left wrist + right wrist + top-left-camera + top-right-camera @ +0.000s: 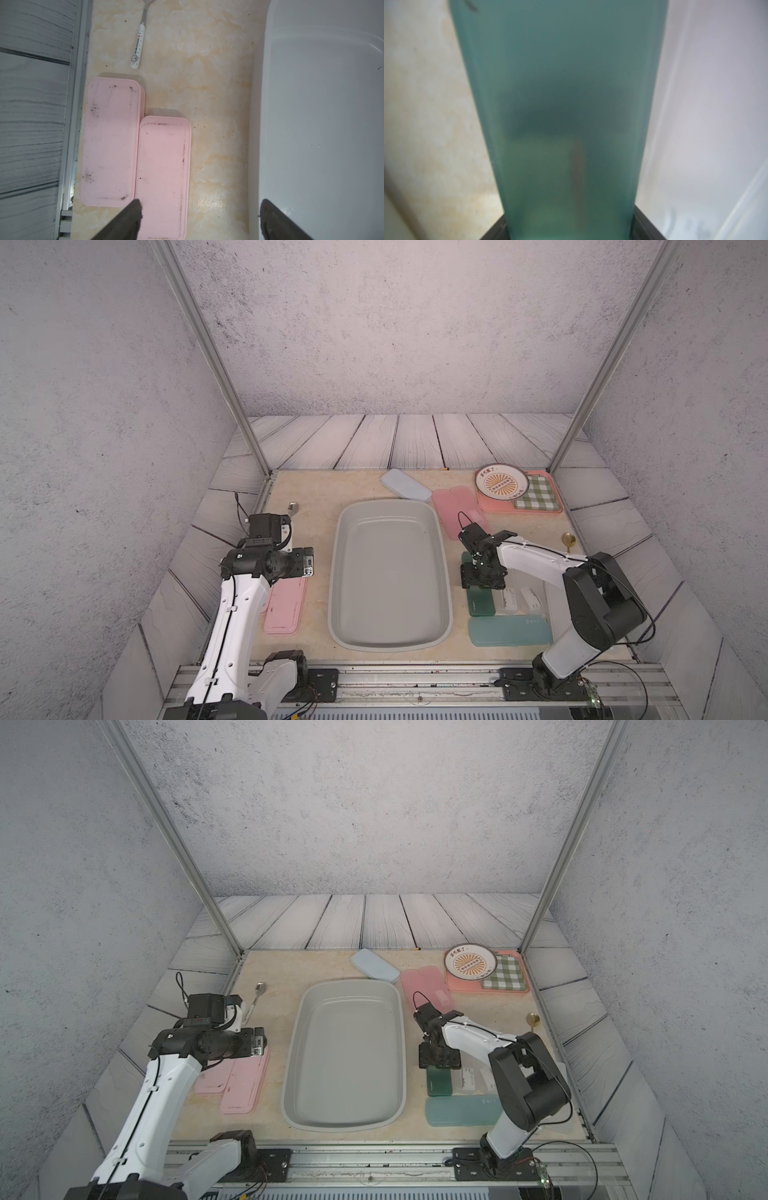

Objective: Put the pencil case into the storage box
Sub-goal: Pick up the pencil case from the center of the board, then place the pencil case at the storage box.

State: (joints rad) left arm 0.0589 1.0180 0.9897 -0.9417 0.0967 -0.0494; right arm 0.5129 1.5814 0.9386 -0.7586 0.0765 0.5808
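Writing: "DORAEMON" with a heart on the white handle of the spoon (138,44); plate (502,485) lettering too small to read.
Surface: beige marbled table (316,497), plank-print border, grey speckled walls.
Storage box (390,572): centre of table, nothing inside.
Dark green pencil case (560,104): right of the box, straddled by the right gripper (482,587) (jaw tips flank its sides; contact unclear).
Left gripper (200,209): fingers spread, nothing between, above a pink case (164,176).
Around: lighter teal case (509,630), blue case (405,485), pink tray (540,508).
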